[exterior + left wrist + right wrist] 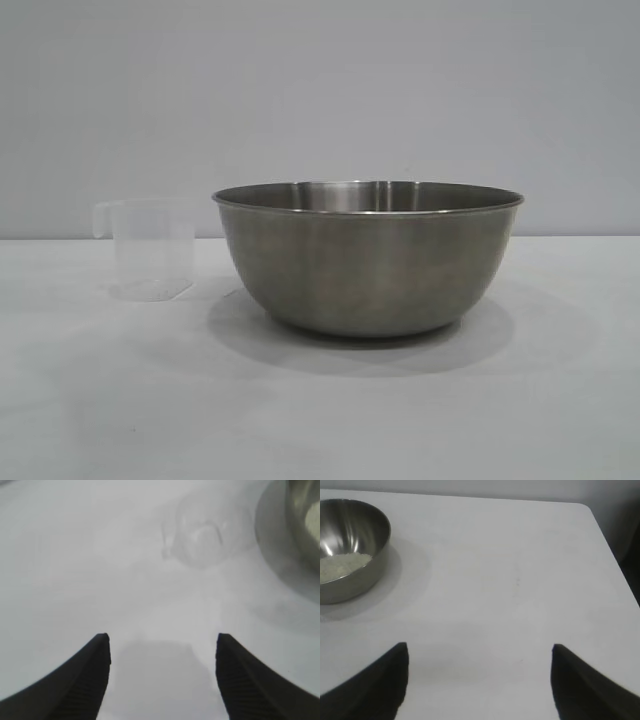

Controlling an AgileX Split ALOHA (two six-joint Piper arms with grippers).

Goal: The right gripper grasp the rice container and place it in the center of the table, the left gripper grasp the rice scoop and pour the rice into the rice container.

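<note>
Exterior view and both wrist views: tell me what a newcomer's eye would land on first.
The large steel rice container dominates, sitting on the white table near its middle, with a heap of rice visible inside it from the right wrist view. Beside it, apart and upright, stands the small clear rice scoop, which looks empty. The left gripper and right gripper both hang open over bare table, holding nothing.

Plain grey wall [320,90] behind
</note>
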